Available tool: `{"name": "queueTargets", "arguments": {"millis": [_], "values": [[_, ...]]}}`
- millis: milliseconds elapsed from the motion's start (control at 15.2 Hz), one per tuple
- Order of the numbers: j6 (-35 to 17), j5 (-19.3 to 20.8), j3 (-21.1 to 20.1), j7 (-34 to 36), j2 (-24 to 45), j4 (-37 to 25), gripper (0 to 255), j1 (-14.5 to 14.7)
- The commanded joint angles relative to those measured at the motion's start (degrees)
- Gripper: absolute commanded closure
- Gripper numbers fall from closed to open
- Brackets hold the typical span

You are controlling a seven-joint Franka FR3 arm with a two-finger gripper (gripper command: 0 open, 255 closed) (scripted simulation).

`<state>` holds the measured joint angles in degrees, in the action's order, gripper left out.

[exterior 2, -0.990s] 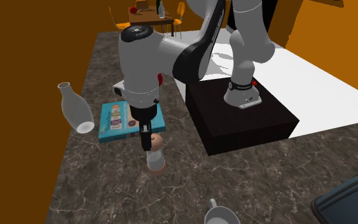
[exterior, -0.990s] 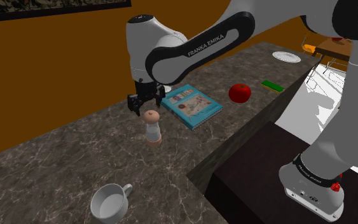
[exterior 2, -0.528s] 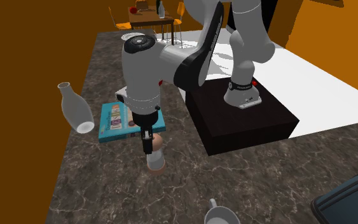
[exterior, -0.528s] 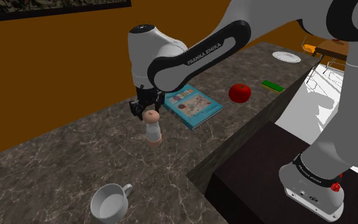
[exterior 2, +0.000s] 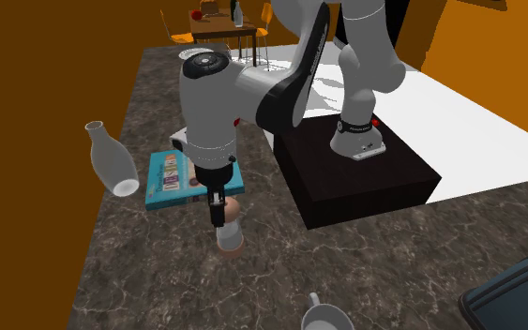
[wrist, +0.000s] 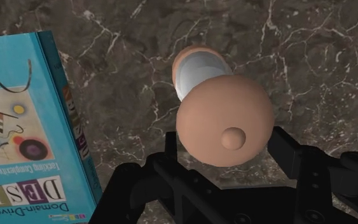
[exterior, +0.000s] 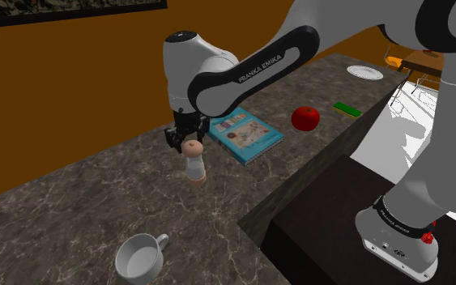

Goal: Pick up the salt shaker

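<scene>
– salt shaker [exterior: 193, 166]: position?
– standing on the dark marbled table [exterior: 72, 202], near the corner of a teal book [exterior: 245, 134] but apart from it. peach round cap, pale body, peach base.
– gripper [wrist: 228, 149]?
– lowered over the cap. fingers [wrist: 289, 153] spread, one on each side of the cap and just beside it; contact cannot be confirmed.
– other items?
– a white mug [exterior: 139, 257] well apart, at the shoulder view's lower left. a red apple [exterior: 304, 118] beyond the book.
</scene>
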<state>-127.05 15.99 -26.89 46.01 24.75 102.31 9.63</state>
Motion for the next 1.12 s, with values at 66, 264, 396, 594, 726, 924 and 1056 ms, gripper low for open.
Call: {"name": "queueTargets", "arguments": {"millis": [66, 264, 396, 594, 726, 924, 1056], "values": [[1.2, -0.4, -0.2, -0.3, -0.5, -0.7, 255, -0.1], [3.1, -1.2, -0.6, -0.8, -1.6, -1.6, 255, -0.3], [4.3, -1.6, -0.8, -1.1, -2.3, -2.2, 255, -0.4], [6.2, -2.3, -1.1, -1.6, -3.2, -3.3, 255, -0.6], [7.5, -2.7, -1.3, -1.9, -3.8, -4.1, 255, -0.7], [9.5, -3.2, -1.5, -2.3, -4.5, -5.4, 255, -0.8], [9.6, -3.2, -1.5, -2.3, -4.6, -5.5, 255, -0.8]]}}
